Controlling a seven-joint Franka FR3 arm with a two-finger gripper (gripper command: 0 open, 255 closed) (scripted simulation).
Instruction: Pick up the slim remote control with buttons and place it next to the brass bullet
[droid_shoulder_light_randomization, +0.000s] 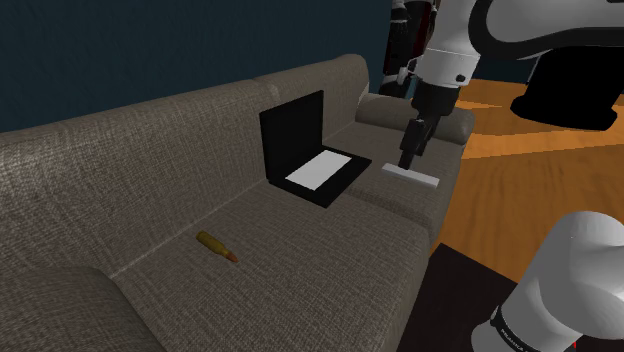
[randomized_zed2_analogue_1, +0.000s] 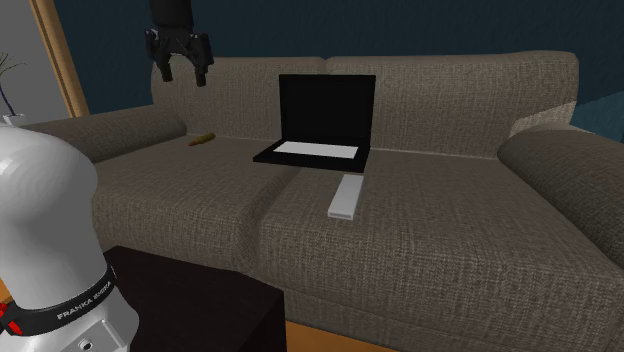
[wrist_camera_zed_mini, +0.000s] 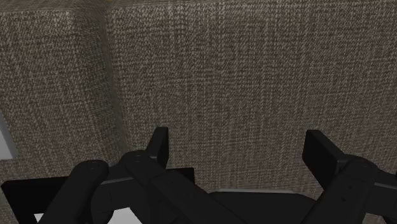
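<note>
1. Looking over a brown-grey woven sofa (droid_shoulder_light_randomization: 120, 170), you find three things on its seat: an open black laptop (randomized_zed2_analogue_1: 320, 120), a slim remote control (randomized_zed2_analogue_1: 346, 196) and a small brass-coloured bullet (randomized_zed2_analogue_1: 203, 138).
2. Your remote control is plain light grey, and its buttons are too small to make out. It lies flat on the seat cushion just in front of the laptop, its long side running from the laptop's base toward the seat's front edge.
3. The bullet lies on its side farther back on the seat. It is on the second exterior view's left of the laptop, near the rounded armrest (randomized_zed2_analogue_1: 110, 130), and well apart from the remote control.
4. Your gripper (randomized_zed2_analogue_1: 183, 78) hangs in the air above the sofa, pointing downward. Its two black fingers (wrist_camera_zed_mini: 159, 143) stand spread apart, with nothing between them.
5. From the shoulder view, the gripper (droid_shoulder_light_randomization: 407, 160) appears directly over the remote control (droid_shoulder_light_randomization: 410, 176). From the second exterior view, it sits high at the upper left, clear of the cushions. It touches neither the remote control nor the bullet (droid_shoulder_light_randomization: 217, 246).
6. Through the wrist view, the spread fingers frame woven sofa fabric, with a seam between two cushions running past them.
</note>
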